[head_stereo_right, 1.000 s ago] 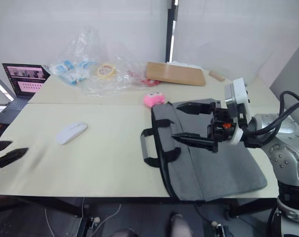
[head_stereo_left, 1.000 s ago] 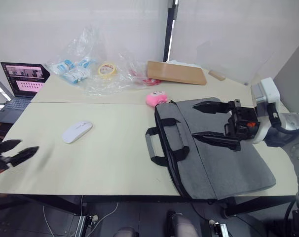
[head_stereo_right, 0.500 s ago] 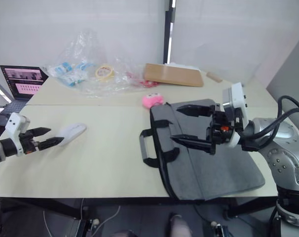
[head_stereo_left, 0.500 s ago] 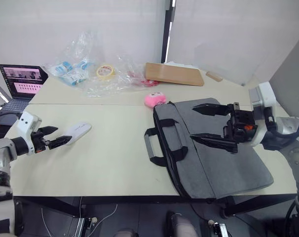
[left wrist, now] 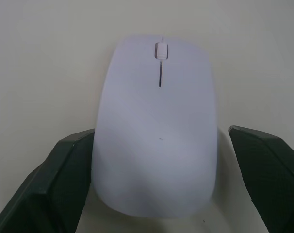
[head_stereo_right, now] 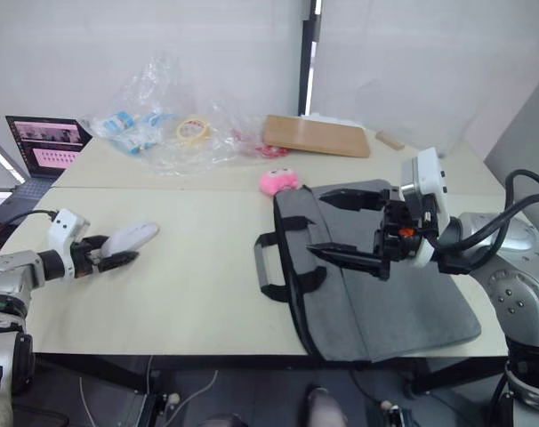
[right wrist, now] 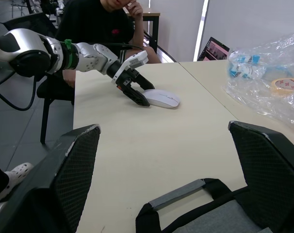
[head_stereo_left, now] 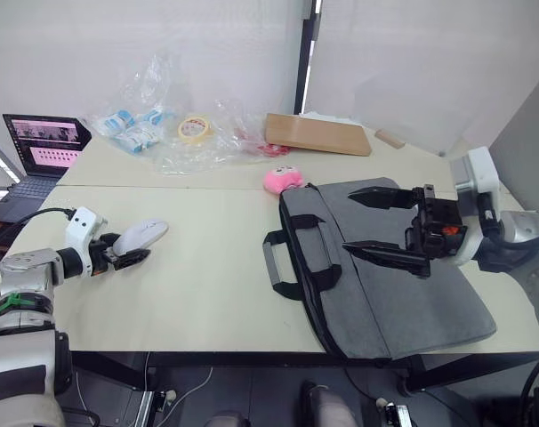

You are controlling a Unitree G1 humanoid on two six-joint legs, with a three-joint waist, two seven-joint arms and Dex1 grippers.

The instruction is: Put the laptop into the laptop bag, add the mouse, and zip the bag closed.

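Note:
The white mouse (head_stereo_left: 141,233) lies on the table's left half. My left gripper (head_stereo_left: 134,253) is open around its near end, one black finger (left wrist: 55,184) close on one side and the other standing slightly off. The grey laptop bag (head_stereo_left: 403,294) lies flat on the right, black strap handles (head_stereo_left: 296,258) towards the middle. My right gripper (head_stereo_left: 348,219) hovers wide open over the bag, holding nothing. The right wrist view looks past its fingers (right wrist: 64,179) to the mouse (right wrist: 161,98) and the left gripper (right wrist: 137,97). The laptop is in view at the far left.
A small dark laptop with a lit screen (head_stereo_left: 40,147) stands at the far left. A pink toy (head_stereo_left: 284,178) sits by the bag's far corner. Plastic bags (head_stereo_left: 154,124), a tape roll (head_stereo_left: 194,129) and a brown board (head_stereo_left: 318,132) lie at the back. A person (right wrist: 103,19) sits beyond the table.
My left arm has come in from the table's left edge, and its fingers now flank the mouse. The right gripper has stayed open over the bag.

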